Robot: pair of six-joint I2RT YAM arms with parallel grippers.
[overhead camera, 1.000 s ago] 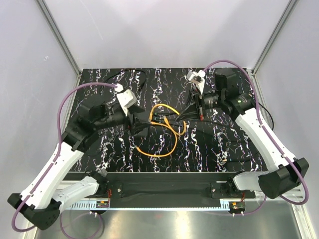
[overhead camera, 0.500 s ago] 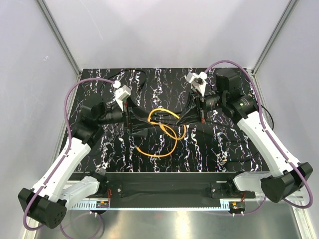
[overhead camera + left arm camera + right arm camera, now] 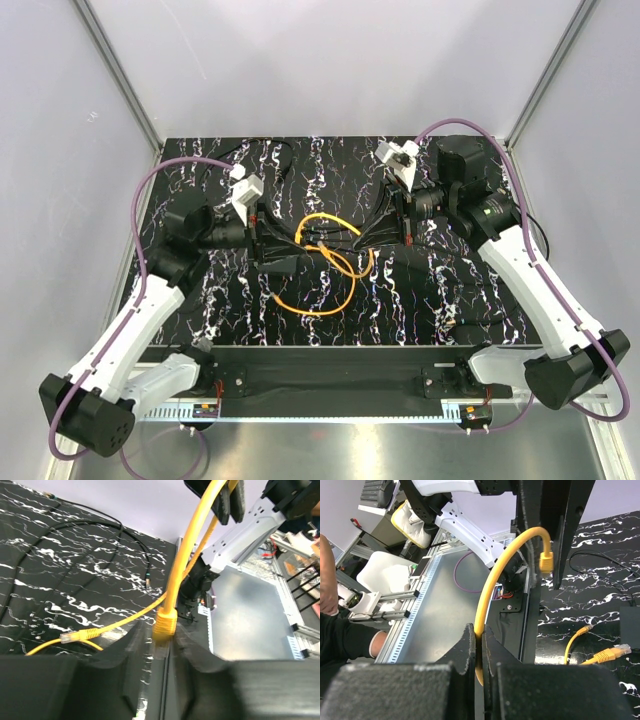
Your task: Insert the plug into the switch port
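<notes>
- The plug [image 3: 164, 625] is pinched by the left gripper [image 3: 547, 582] at 9 o'clock of the table [image 3: 450, 290] centre — not yet inserted.
- The orange cable [image 3: 485, 605] is clamped between the pressed-together fingers of the right gripper [image 3: 480, 632].
- The black box [image 3: 283, 265] with the switch port is seen at 5 o'clock of the left gripper; alignment and insertion are judged left.
- Thin black cables [image 3: 75, 535] are strewn nearby — snagging is possible.

Plug [image 3: 164, 626]: no lettering legible.
Orange cable [image 3: 487, 605]: no print legible.
Table [image 3: 470, 290]: white marbling only, no words.
Arms [image 3: 130, 335]: no brand or number readable.
Pale strip [image 3: 330, 412] below table: fine marks, too small to read.
</notes>
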